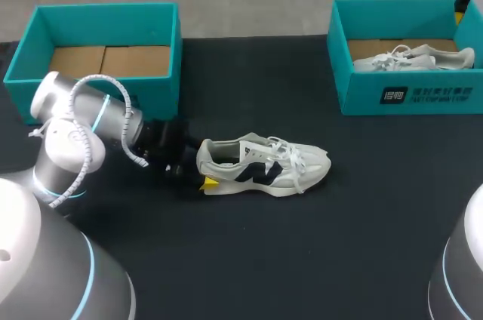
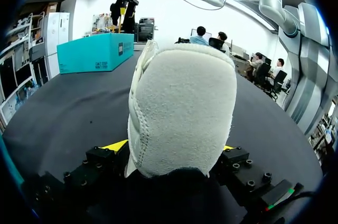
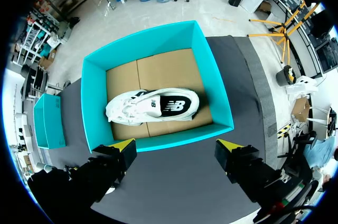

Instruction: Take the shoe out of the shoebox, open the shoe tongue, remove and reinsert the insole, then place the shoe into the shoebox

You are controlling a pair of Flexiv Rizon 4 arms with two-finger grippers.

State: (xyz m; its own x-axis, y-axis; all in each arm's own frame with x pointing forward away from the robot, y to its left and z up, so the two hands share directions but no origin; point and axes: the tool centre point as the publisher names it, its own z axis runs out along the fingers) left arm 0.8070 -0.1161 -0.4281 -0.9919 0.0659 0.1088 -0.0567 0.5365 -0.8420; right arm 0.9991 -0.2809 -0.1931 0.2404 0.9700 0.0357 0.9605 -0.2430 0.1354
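The shoe (image 1: 264,165) lay on its sole in the middle of the counter (image 1: 302,260), outside both boxes, toe toward the robot's right and heel (image 2: 182,108) toward the left arm. It was a white trainer with dark side panels, and its laces (image 1: 290,155) were spread loosely over the tongue.

I judged it to be light, with a soft upper that would give under pressure and a firmer sole and heel cup. The heel sides looked like the surest place to hold it. The tongue would be best pinched at its free top edge. The insole would probably be thin and floppy, and the loose laces could snag a finger.

The left end effector (image 2: 173,147) was clamped on the heel. A yellow tip pressed each side, low and close to the sole.

Behind it stood the left box (image 1: 106,14), showing only its cardboard floor. At the far right of the counter, well apart from the shoe, stood the right box (image 1: 362,97). A second shoe (image 3: 153,106) lay on its sole inside it.

The right end effector (image 3: 176,146) hung above that box with its fingers wide apart, touching nothing.

Taking the shoe out looked done. Opening the tongue seemed to be the step in hand, and the right arm would have to come across to do it.
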